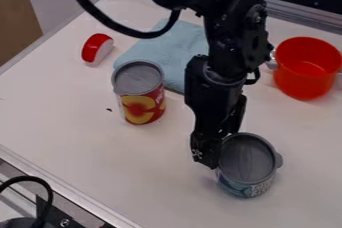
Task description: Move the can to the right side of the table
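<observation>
The black gripper hangs low over the lower right part of the table, against the upper left side of a short blue can with a grey lid. That can stands upright, and part of its left edge is hidden behind the gripper. Left of the arm, a taller red and yellow can with a grey top also stands upright, apart from the gripper. Whether the gripper holds the blue can cannot be made out.
A light blue cloth lies behind the red and yellow can, partly under the arm. A red and white object is at the upper left of the white table. An orange-red pot stands at the right, beside the arm.
</observation>
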`<state>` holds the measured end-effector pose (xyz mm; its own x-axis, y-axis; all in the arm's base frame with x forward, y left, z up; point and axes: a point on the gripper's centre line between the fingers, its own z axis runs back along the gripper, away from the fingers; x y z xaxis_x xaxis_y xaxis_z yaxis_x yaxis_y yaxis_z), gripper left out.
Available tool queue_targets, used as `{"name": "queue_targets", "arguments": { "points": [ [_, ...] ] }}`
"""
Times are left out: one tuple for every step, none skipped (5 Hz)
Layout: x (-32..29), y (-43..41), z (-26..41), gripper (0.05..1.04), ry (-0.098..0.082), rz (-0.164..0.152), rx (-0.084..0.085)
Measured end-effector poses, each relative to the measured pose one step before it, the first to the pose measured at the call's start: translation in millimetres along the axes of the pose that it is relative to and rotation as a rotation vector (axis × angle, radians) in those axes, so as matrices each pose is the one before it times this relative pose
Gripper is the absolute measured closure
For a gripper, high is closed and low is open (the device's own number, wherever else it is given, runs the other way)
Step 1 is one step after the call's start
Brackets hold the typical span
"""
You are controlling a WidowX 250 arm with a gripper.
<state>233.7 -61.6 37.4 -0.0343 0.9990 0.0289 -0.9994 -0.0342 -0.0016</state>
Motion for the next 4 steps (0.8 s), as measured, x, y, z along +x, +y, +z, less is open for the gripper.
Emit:
{"name": "queue_targets", "arguments": {
  "points": [
    [12.82, -11.08, 9.66, 0.084, -0.0289, -0.0231, -0.0041],
    [10.67, -8.61, 9.36, 0.084, 0.0097, -0.0259, 0.0132],
    [10.69, -23.5, 17.7, 0.084, -0.0165, -0.1762, -0.0378],
    [12.27, -20.24, -1.49, 0.084, -0.0207, -0.2442, -0.0304]
  ]
}}
